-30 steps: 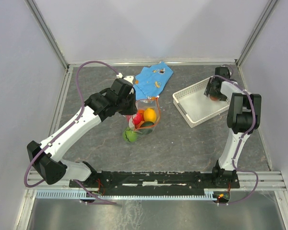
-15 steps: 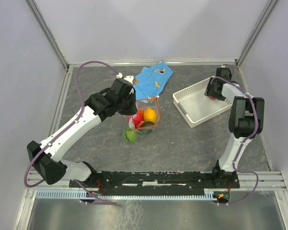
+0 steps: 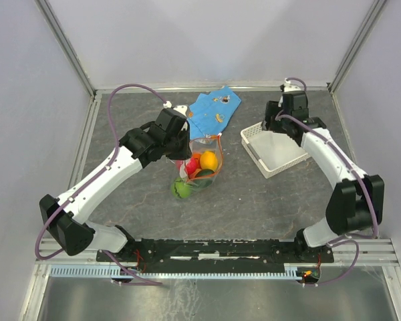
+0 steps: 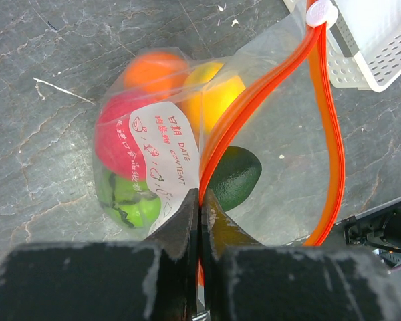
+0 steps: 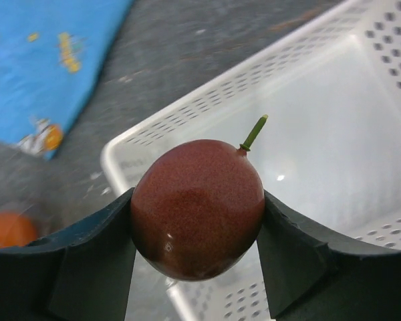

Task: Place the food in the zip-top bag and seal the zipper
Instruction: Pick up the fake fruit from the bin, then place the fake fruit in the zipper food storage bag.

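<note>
Fruit first. Only the right wrist view shows it plainly: a dark red fruit (image 5: 197,200) with a short green stem, clamped from both sides between the fingers of the right gripper (image 5: 197,231). The white lattice basket (image 5: 154,134) lies below and behind it. From overhead that fruit is hidden under the arm, and all I can tell is that the gripper hangs by the basket's far left corner.

The left wrist view gives the close look at the zip-top bag (image 4: 281,167). The left gripper (image 4: 199,207) has its jaws pressed together on the orange-red zipper (image 4: 250,93), at the bag's near edge. The mouth gapes in a long loop, with the white slider (image 4: 321,13) at the far end. Through the crinkled clear plastic I can see an orange ball (image 4: 154,70), a yellow one (image 4: 214,97), a pinkish red one (image 4: 117,137), a green one (image 4: 130,200) and a dark green one (image 4: 234,177). A white label (image 4: 170,147) with red writing sits over them.

The overhead camera places the bag mid-table, just in front of the left gripper and well apart from the basket. A blue patterned cloth (image 3: 214,107) lies beyond it.

The table (image 3: 254,200) is grey, veined like stone, and is boxed in by pale walls on metal framing.
</note>
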`<act>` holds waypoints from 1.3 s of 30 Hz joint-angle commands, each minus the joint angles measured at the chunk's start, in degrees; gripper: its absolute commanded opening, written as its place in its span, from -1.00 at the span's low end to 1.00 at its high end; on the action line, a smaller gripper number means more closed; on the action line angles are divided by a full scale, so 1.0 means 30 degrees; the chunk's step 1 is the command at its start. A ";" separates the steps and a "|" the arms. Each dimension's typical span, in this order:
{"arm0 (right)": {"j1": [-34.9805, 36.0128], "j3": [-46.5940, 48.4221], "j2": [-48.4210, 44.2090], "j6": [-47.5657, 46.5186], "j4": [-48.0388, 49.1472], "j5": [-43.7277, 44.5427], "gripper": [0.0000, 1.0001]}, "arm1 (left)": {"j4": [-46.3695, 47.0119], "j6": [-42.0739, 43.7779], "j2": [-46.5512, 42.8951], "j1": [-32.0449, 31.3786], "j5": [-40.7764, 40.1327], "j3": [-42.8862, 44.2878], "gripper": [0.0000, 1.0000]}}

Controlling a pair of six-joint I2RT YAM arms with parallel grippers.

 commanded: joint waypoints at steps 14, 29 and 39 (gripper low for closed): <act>0.9652 -0.0642 -0.5796 0.2688 0.0575 -0.2307 0.08 | 0.0635 0.0628 -0.0173 0.0046 0.0053 0.0730 -0.95; 1.2801 -0.2298 -0.3278 0.2334 0.3711 -0.4165 0.52 | 0.0687 0.0900 -0.0490 0.0036 -0.0120 0.0445 -0.95; 0.9068 -0.0891 -0.4946 -0.1164 0.2673 -1.0577 0.77 | 0.0791 0.3802 -0.1343 0.0030 0.0021 0.0086 -0.95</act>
